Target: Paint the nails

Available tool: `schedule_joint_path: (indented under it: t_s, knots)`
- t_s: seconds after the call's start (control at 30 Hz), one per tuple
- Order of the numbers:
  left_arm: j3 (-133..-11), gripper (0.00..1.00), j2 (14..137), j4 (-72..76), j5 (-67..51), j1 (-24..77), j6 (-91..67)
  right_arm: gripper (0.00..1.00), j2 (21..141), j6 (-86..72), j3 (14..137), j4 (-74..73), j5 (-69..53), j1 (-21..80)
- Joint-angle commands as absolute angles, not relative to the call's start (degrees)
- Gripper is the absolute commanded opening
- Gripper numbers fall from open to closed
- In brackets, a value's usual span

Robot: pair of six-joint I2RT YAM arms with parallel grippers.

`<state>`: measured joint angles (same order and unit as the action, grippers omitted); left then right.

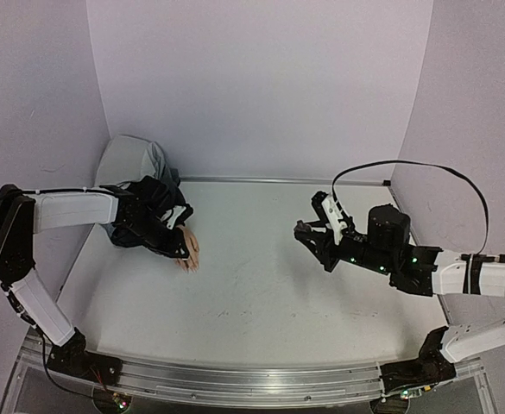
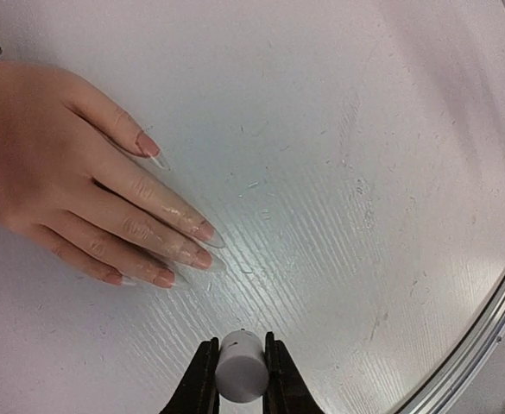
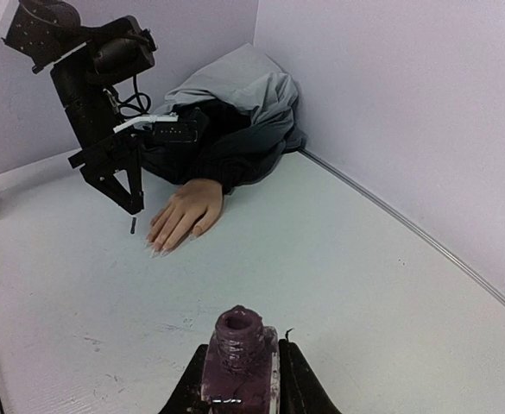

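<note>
A peach mannequin hand (image 1: 189, 253) (image 2: 53, 164) (image 3: 183, 211) lies palm down at the table's left, its wrist in a black sleeve (image 3: 226, 155). The nails (image 2: 202, 231) are long and pale pink with clear tips. My left gripper (image 1: 181, 250) (image 2: 241, 366) is shut on the white cap (image 2: 239, 366), just off the fingertips. In the right wrist view a short dark brush tip (image 3: 132, 226) hangs below it, beside the fingers. My right gripper (image 1: 302, 231) (image 3: 239, 371) is shut on an uncapped purple nail-polish bottle (image 3: 239, 358), over the table's right half.
Grey cloth (image 1: 135, 164) is bunched in the back left corner behind the sleeve. Lilac walls close the table on three sides. A metal rail (image 1: 252, 379) (image 2: 485, 336) runs along the near edge. A black cable (image 1: 407, 166) loops above the right arm.
</note>
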<state>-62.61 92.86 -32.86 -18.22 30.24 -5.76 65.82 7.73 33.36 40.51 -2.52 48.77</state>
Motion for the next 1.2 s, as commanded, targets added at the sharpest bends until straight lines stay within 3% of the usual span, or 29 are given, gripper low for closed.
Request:
schedule_joint_path:
  t_s: [0.0, 1.17]
  knots:
    - [-65.91, 0.0, 94.57, -30.23, -17.34, 29.48, -4.84, 0.0, 65.91, 9.14, 34.59, 44.59, -3.17, 48.69]
    - [-67.23, 0.0, 101.84, -25.75, -23.97, 26.12, -7.21, 0.0, 66.45, 8.96, 32.81, 46.0, -2.55, 48.61]
